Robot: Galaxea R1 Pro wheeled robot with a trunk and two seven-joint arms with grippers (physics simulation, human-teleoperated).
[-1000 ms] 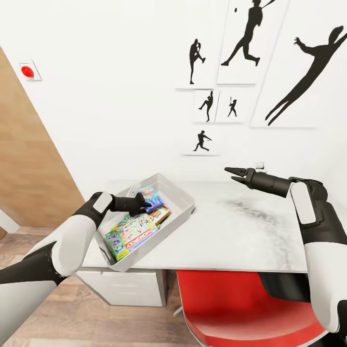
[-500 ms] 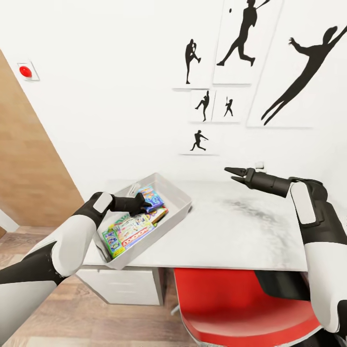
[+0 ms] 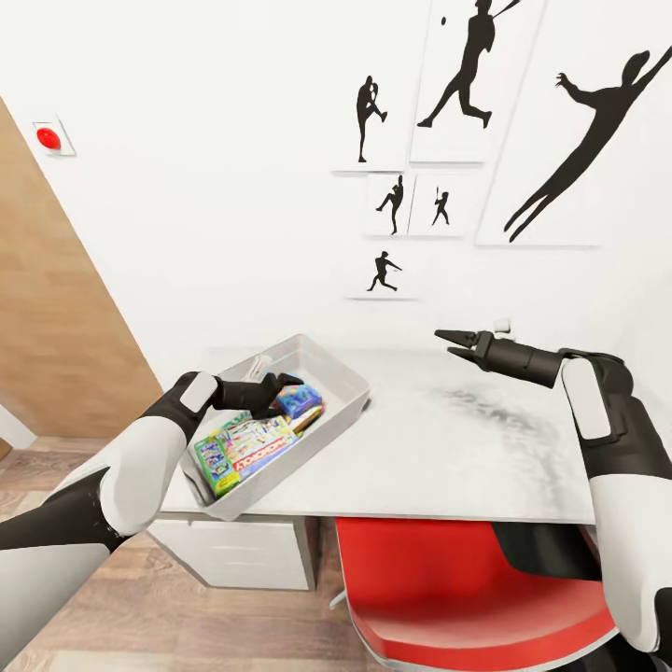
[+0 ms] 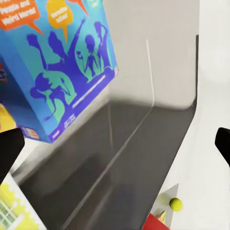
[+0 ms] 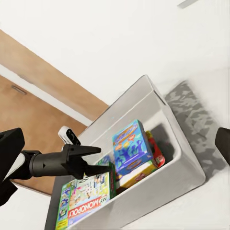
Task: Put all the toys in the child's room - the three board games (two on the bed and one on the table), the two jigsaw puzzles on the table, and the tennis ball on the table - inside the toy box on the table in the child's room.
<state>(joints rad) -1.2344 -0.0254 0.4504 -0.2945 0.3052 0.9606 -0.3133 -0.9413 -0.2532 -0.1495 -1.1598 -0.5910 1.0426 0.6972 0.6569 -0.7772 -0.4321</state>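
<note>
Right now your left gripper sits over the toy box, fingers spread apart and holding nothing; in the right wrist view you can see its jaws parted just beside the blue board game. That blue game leans tilted inside the box, propped on the other contents, with a red and yellow box tucked behind it. The multicoloured Monopoly game lies flat in the near end of the box, toward you. The toy box rests on the left end of the table, its near corner hanging over the table edge. In your left wrist view the blue game is close up against the grey wall of the box, and the tennis ball shows small beyond the box rim. Your right gripper hangs above the table top, well apart from the box, fingers splayed and empty. A red chair stands under the table
</note>
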